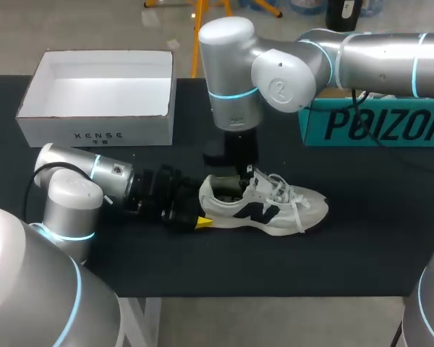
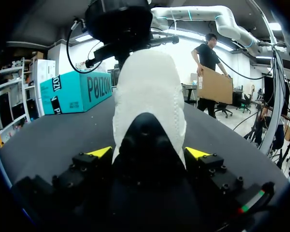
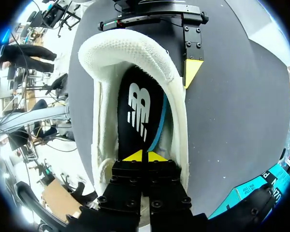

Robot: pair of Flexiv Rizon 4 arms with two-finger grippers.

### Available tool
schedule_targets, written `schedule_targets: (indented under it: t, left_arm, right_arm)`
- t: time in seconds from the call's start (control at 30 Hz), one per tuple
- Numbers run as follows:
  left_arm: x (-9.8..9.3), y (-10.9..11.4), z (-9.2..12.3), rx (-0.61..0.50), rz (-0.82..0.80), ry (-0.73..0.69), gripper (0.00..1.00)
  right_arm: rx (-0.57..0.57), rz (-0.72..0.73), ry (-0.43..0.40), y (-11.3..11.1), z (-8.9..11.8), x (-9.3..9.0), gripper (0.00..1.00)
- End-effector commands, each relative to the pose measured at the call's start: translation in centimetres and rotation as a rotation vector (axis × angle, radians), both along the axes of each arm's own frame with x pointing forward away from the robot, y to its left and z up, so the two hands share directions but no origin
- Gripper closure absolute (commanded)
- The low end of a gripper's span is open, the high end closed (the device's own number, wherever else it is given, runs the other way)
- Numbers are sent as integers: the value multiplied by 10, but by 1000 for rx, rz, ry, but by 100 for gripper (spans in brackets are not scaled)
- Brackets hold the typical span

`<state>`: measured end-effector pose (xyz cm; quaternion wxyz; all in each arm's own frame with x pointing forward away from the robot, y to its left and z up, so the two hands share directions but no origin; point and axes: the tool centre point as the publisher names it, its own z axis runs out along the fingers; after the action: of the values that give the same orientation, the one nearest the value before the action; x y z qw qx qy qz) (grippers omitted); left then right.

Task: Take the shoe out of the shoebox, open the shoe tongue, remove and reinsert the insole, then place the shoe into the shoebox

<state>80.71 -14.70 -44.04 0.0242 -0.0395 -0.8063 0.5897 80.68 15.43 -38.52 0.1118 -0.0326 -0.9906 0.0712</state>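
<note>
Here the shoe (image 1: 267, 206) lies lengthwise left to right, its heel clamped by the left gripper (image 2: 149, 152); the right gripper (image 3: 144, 156), directly above, pinches the insole (image 3: 135, 111) inside the opening.

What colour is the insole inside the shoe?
The insole is black, white logo; right wrist view.

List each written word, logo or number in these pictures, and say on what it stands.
Large dark brand lettering, legible, left unquoted: side of the teal box.
Small dark brand lettering: front wall of the shoebox.
White logo, no words: the insole.
Dark letter-shaped emblem: side of the shoe.
Number 2: the round joint cap of the upper arm in the head view.
</note>
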Motion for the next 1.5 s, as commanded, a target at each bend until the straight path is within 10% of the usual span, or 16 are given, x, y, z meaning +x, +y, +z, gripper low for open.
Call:
schedule_targets:
  t: [0.03,1.23,1.5]
  left_arm:
    - [2,-3,-6,3,-1,1,100]
    - [2,-3,-6,3,-1,1,100]
    - [2,-3,-6,3,-1,1,100]
  right_arm:
    - [27,-11,-29,-8,11,-6,100]
    - [133,-115,-172,-33,63,20,100]
    - [171,-62,-174,6,64,33,100]
